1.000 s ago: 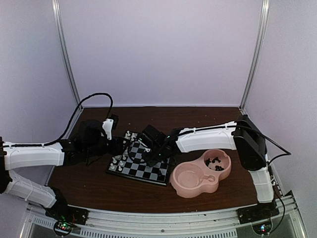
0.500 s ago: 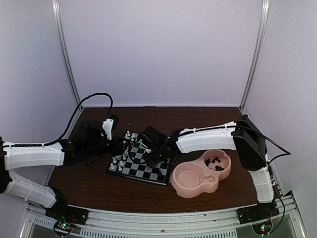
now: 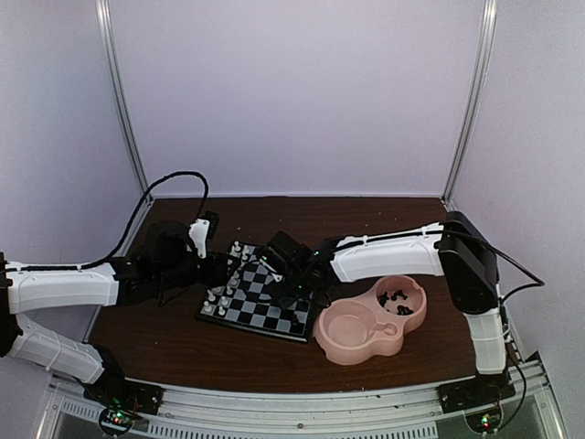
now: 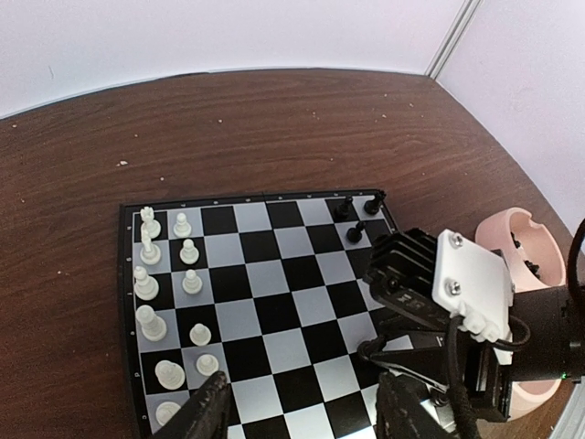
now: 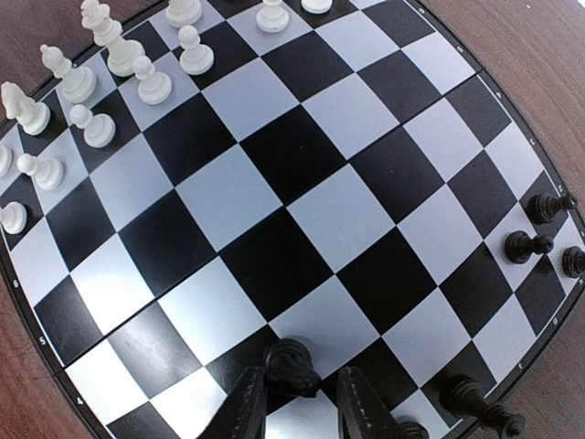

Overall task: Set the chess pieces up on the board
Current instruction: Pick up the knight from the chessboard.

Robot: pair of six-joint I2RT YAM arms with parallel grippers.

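**Black piece between the right fingers, over the board**

The board (image 5: 302,183) lies on the table (image 4: 274,128), just left of the pink dish (image 3: 352,329). White men (image 4: 146,284) stand in two rows along its left side, and a few black men (image 4: 345,208) stand at its far right corner. The right gripper (image 5: 303,391), set narrow, straddles one black piece (image 5: 291,364); whether it grips, I cannot tell. Its wrist hides the board's right squares from the left gripper (image 4: 306,413), which hangs wide and empty. Loose men (image 3: 395,296) lie in the dish's far bowl.
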